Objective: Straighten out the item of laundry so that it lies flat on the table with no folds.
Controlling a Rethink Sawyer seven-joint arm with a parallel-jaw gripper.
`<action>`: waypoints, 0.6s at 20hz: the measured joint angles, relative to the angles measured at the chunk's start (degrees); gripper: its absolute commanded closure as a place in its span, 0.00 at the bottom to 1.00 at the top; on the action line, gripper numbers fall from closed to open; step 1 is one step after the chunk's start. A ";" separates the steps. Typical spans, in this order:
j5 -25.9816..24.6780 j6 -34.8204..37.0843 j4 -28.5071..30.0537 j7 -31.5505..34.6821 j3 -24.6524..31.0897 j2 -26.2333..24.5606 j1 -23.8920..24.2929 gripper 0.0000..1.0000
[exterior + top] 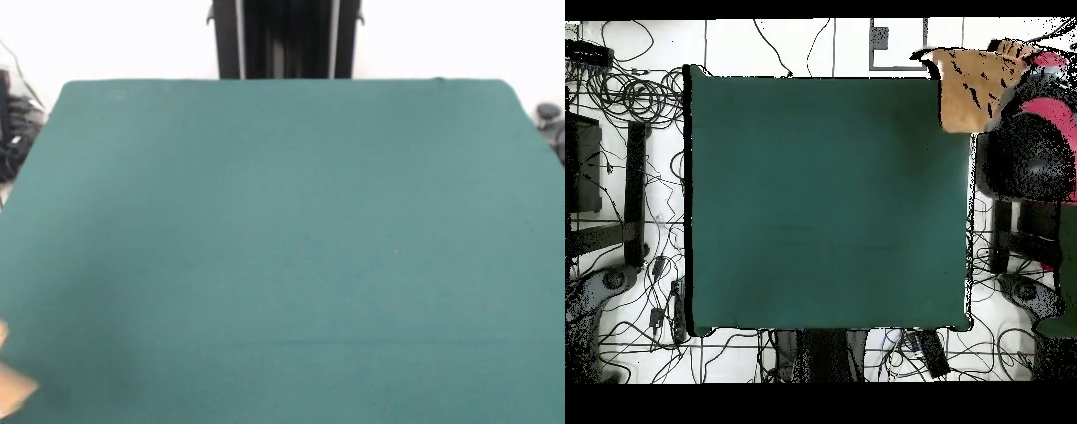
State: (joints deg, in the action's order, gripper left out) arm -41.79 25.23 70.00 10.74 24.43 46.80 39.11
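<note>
I cannot make out the gripper in either view, so I cannot tell its state; only the robot's pedestal (285, 40) stands at the far side. The table (282, 230) carries nothing yet. The towel (973, 88) hangs crumpled at one table corner. In my judgement, the straightening is not begun. The front view catches only a tan edge at its lower-left corner; the overhead view shows the whole towel.
</note>
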 measured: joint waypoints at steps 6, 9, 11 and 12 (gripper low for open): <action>3.79 -0.14 0.13 9.34 -6.36 -5.15 -5.99 1.00; 5.22 -0.86 0.71 13.45 -7.71 -7.02 -6.88 1.00; 5.93 -2.02 1.69 17.32 -9.37 -8.52 -7.57 1.00; 6.11 -2.44 2.26 18.60 -10.07 -8.95 -7.80 1.00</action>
State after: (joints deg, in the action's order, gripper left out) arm -35.69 22.79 72.26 29.34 14.36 37.85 31.31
